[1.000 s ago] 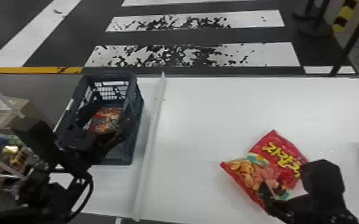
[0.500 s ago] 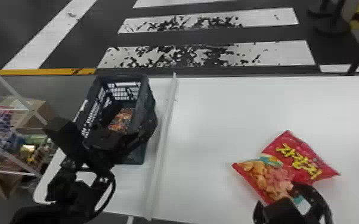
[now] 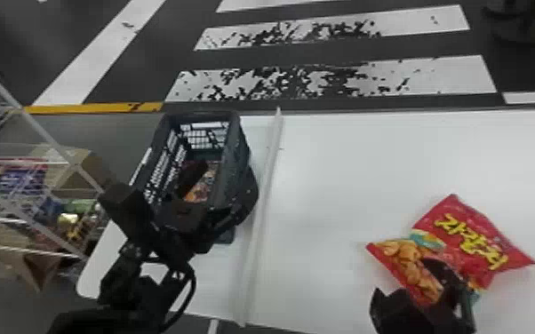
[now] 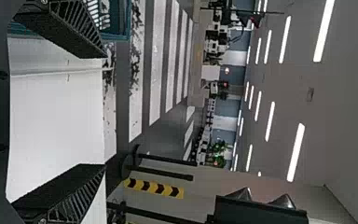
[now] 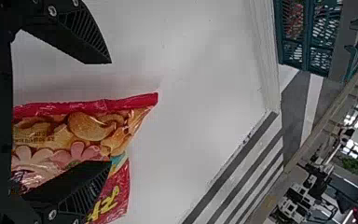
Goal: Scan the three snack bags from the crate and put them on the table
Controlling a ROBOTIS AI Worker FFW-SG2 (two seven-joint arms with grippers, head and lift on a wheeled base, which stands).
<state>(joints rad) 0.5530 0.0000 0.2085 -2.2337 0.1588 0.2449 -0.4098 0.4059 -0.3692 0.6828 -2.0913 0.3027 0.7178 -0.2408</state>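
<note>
At far left, packets and a cardboard box (image 3: 69, 182) sit in the wire rack (image 3: 75, 166). My left gripper (image 4: 105, 111) is over the near part of the dark crate (image 3: 231, 146), fingers wide apart with nothing between them; a sideways sweep could knock the crate's wall. Inside lies a snack bag (image 3: 197, 193), half hidden by my arm, so I can't count what's there; reaching down blind, I could pinch two together or miss the edge. Right of the divider (image 3: 264, 195), the red bag (image 3: 471, 240) lies flat on the near right of the table (image 3: 346, 177). My right gripper (image 5: 111, 112) is spread wide at it, gripping nothing, one finger overlapping the bag; closing there might only skid over slick film, and pressing could crush the snacks.
</note>
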